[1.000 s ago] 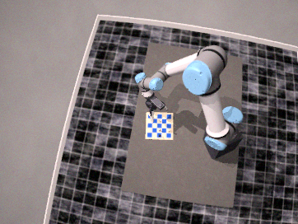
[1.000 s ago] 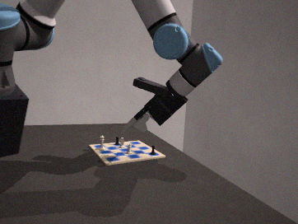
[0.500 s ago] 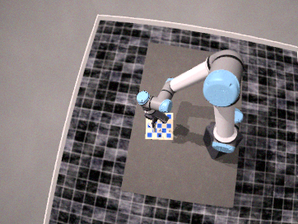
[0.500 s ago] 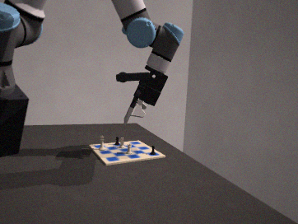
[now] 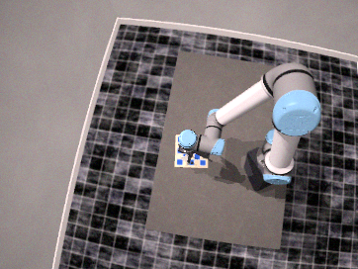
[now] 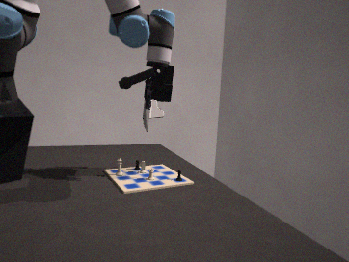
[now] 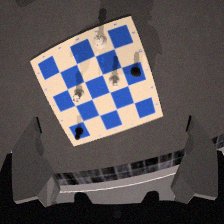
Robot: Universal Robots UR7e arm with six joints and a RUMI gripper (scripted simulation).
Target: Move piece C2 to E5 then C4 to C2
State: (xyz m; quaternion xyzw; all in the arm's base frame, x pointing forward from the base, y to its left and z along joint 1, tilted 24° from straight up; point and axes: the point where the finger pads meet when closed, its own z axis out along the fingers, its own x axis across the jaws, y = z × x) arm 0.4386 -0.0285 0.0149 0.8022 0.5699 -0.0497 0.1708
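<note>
Board (image 5: 178, 164) half under gripper (image 5: 187, 148)

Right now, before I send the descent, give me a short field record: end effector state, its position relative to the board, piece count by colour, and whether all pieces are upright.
end effector: open, holding nothing
position: high above the chessboard, pointing down, touching no piece
board: blue and cream squares, lying on the dark table
pieces: five in the wrist view; three white, two black
white
black
upright: all five appear to stand, judging by the exterior view
square labels: too small to read
</note>
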